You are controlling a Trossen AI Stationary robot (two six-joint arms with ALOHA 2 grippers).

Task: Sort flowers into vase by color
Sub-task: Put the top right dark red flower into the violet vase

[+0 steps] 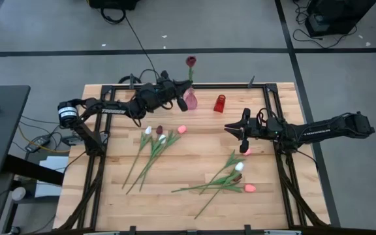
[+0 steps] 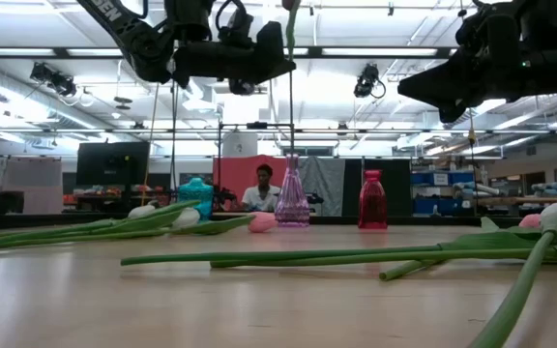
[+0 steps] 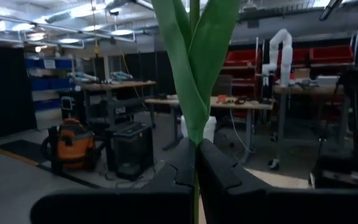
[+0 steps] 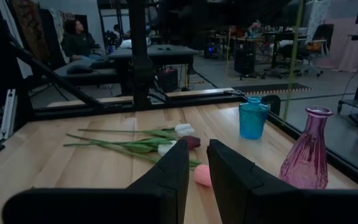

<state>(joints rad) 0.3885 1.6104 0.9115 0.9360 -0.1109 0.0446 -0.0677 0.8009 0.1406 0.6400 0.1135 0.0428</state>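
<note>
**Maroon tulip held over the pink vase**

We see the left gripper (image 1: pixel 177 91) at the far edge of the table (image 1: pixel 194 209), its fingers (image 3: pixel 222 171) pinched tight on the stem of a maroon tulip (image 1: pixel 190 62). The stem hangs upright, with the bud above the gripper and the lower end reaching down to the mouth of the pink glass vase (image 1: pixel 190 100); we cannot tell whether the tip is inside the neck. From the left wrist we see the tulip's green leaves (image 3: pixel 194 68) rising straight out of the clamped fingers.

The red vase (image 1: pixel 220 103) stands just beside the pink one, and from the right wrist we also see a teal vase (image 4: pixel 253 118) near them.

The right gripper (image 1: pixel 230 128) hovers above mid-table, its fingers close together with only a narrow gap and nothing between them.

On the wood lie two loose bunches: white, maroon and pink tulips (image 1: pixel 155 140) toward the left, and pink and white tulips (image 1: pixel 230 176) toward the right, below the right arm.

A seated person (image 2: pixel 262 188) shows in the room beyond.
</note>
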